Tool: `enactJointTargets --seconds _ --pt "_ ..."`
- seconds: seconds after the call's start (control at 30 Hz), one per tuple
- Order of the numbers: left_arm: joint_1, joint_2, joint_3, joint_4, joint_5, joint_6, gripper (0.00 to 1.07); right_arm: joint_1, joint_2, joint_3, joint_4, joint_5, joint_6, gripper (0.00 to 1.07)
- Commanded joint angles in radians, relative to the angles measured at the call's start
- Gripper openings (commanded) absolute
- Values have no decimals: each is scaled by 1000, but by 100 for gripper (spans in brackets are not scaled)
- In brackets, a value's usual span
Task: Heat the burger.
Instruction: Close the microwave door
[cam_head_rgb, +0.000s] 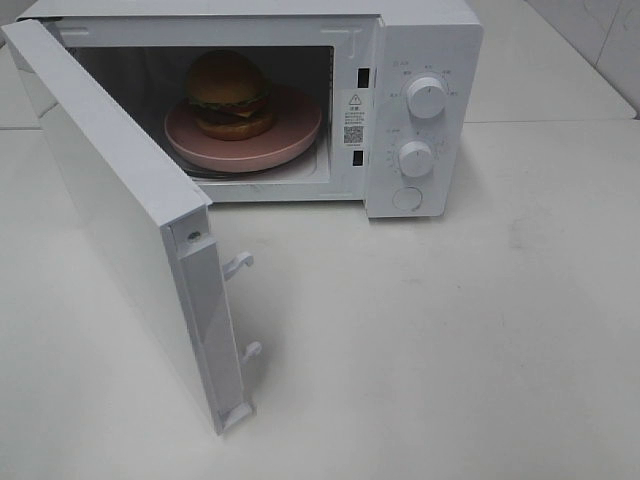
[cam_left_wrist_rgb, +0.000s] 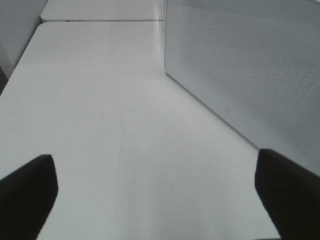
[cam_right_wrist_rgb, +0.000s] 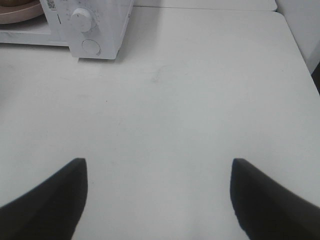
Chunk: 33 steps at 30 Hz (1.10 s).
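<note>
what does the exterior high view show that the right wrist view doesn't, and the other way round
Only the exterior high view: the microwave door swung open and the upper knob.

Only the right wrist view: the right gripper, open with nothing between its fingers, above bare table.

Both: the lower knob, the round button under it, the burger and the pink plate (just a sliver of each in the wrist view), and the white table.
</note>
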Motion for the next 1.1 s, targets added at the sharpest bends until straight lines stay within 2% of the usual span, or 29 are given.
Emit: enactJointTargets --seconds 0.03,1.1 --pt "2 -18 4 2 -14 -5 100 -17 -26 2 2 -5 -12 76" --pt "2 -18 4 2 -14 -5 100 -17 -26 2 2 -5 -12 76"
